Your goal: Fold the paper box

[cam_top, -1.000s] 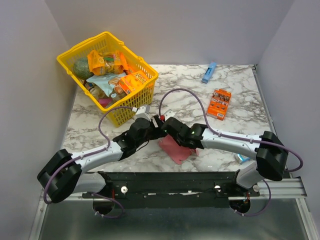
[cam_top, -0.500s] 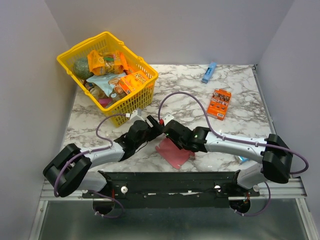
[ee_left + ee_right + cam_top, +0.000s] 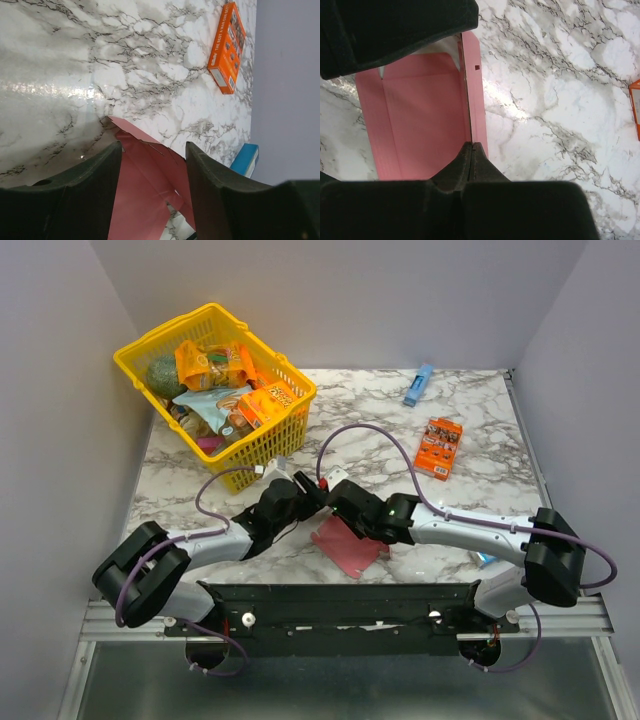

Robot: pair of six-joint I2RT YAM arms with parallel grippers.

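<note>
The pink paper box [image 3: 347, 545] lies partly folded on the marble table, near the front middle. In the right wrist view it [image 3: 420, 115] shows a flat panel with a narrow side strip standing up along a crease. My right gripper [image 3: 471, 146] is shut on the near edge of that strip; in the top view it [image 3: 336, 498] sits at the box's far corner. My left gripper [image 3: 153, 146] is open, its fingers straddling the box's far corner [image 3: 145, 185] without pinching it. In the top view it [image 3: 312, 490] is next to the right gripper.
A yellow basket [image 3: 290, 430] full of snack packs stands at the back left, close to the left arm. An orange printed snack box [image 3: 438, 447] lies at the right, a slim blue box [image 3: 418, 384] at the back. A small blue item [image 3: 245, 159] lies by the right arm.
Both grippers and the pink box have shifted slightly left over the last second. The left elbow has swung slightly inward. Little has moved in the last half second.
</note>
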